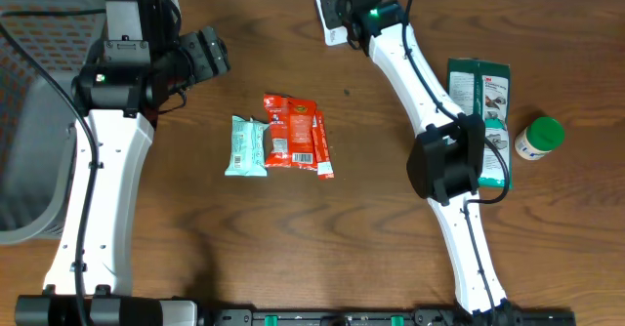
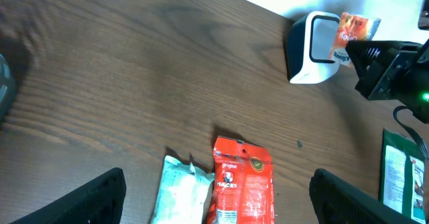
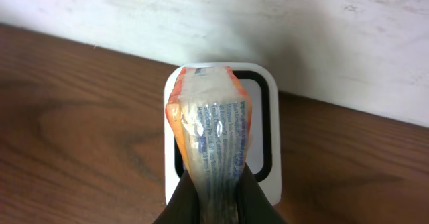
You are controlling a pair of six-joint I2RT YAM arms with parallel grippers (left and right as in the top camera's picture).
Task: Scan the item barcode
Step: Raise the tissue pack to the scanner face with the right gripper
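A small orange packet is pinched at its lower end in my right gripper, which is shut on it. The packet stands upright right in front of the white scanner, covering much of its dark window. From the left wrist view the same scanner stands at the table's far edge with the orange packet beside its face. Overhead, my right gripper is at the scanner. My left gripper hangs open and empty above the table, back from a red packet.
A mint-green packet lies next to the red packet mid-table. A green package and a green-lidded bottle sit at the right. A grey plastic basket is at the left edge. A white wall rises behind the scanner.
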